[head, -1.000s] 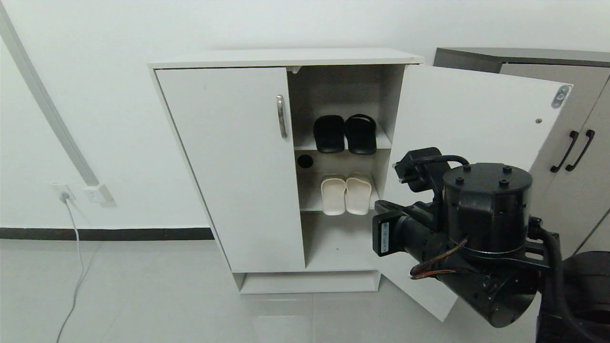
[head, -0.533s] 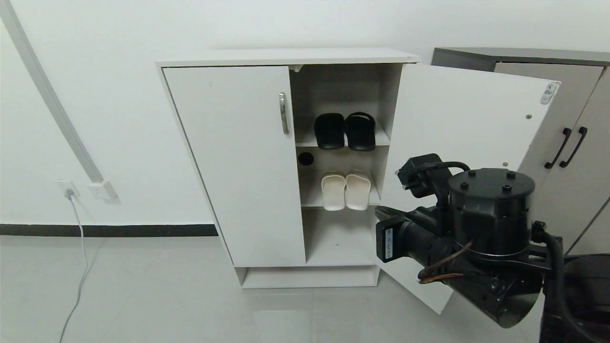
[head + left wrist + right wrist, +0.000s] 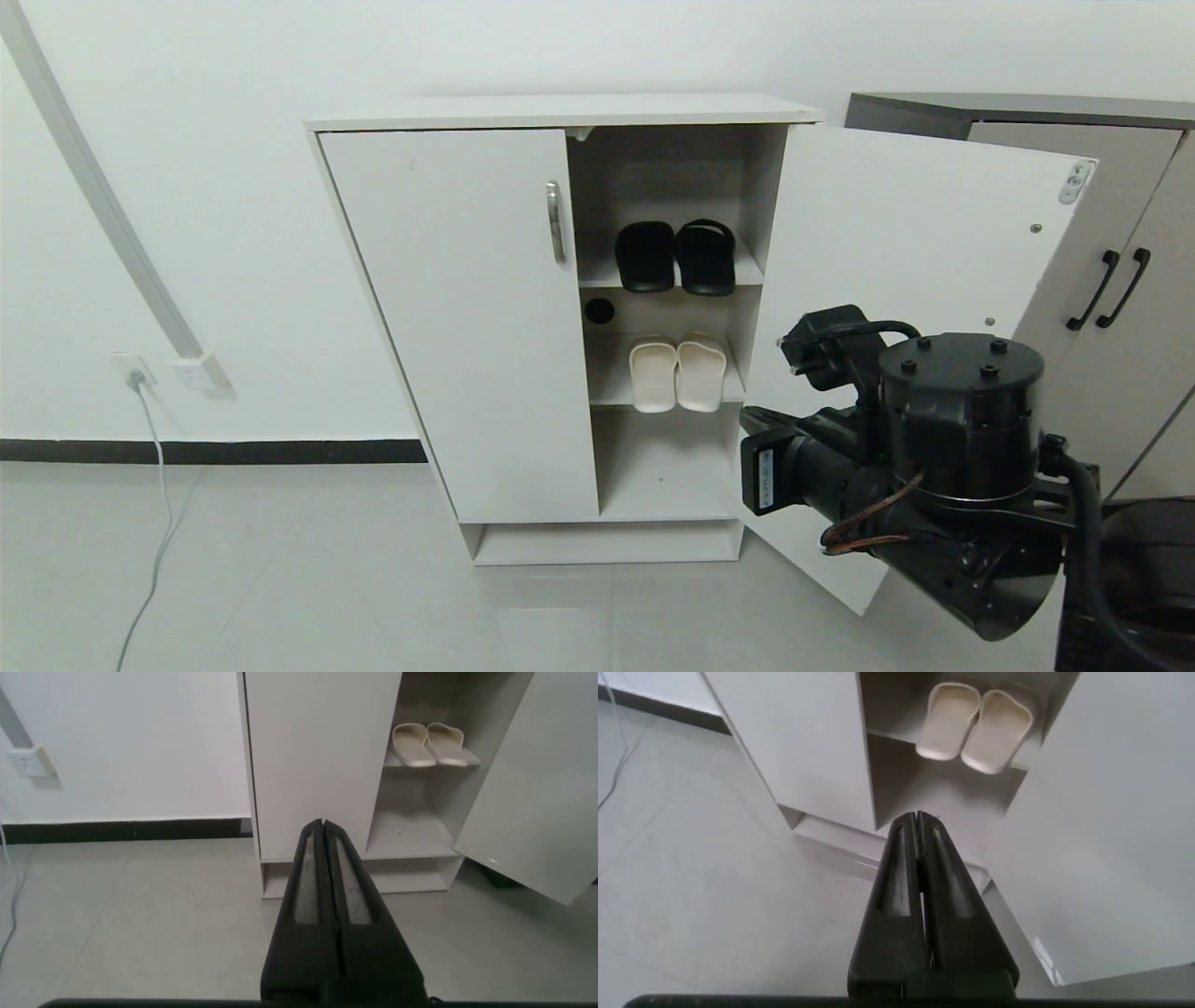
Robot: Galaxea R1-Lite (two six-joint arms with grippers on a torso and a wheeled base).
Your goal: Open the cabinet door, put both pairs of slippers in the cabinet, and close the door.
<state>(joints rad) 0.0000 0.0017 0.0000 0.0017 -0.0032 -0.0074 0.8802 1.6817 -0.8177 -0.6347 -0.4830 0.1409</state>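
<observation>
The white cabinet [image 3: 560, 110] has its left door [image 3: 467, 327] closed and its right door [image 3: 915, 224] swung wide open. A black pair of slippers [image 3: 676, 258] sits on the upper shelf, and a white pair [image 3: 678, 373] sits on the shelf below. My right arm [image 3: 934, 448] hangs low in front of the open door. In its wrist view, my right gripper [image 3: 918, 821] is shut and empty, above the floor short of the white slippers [image 3: 976, 719]. My left gripper [image 3: 322, 831] is also shut and empty, facing the cabinet base, with the white slippers [image 3: 434, 745] beyond.
A grey cabinet [image 3: 1120, 280] with black handles stands right behind the open door. A wall socket with a hanging cable [image 3: 135, 378] is at the far left. The bottom shelf [image 3: 653, 467] is bare, and open tiled floor [image 3: 327, 597] lies before the cabinet.
The whole head view has shifted a little, so the camera moved. Slippers, doors and both shut grippers stand as before.
</observation>
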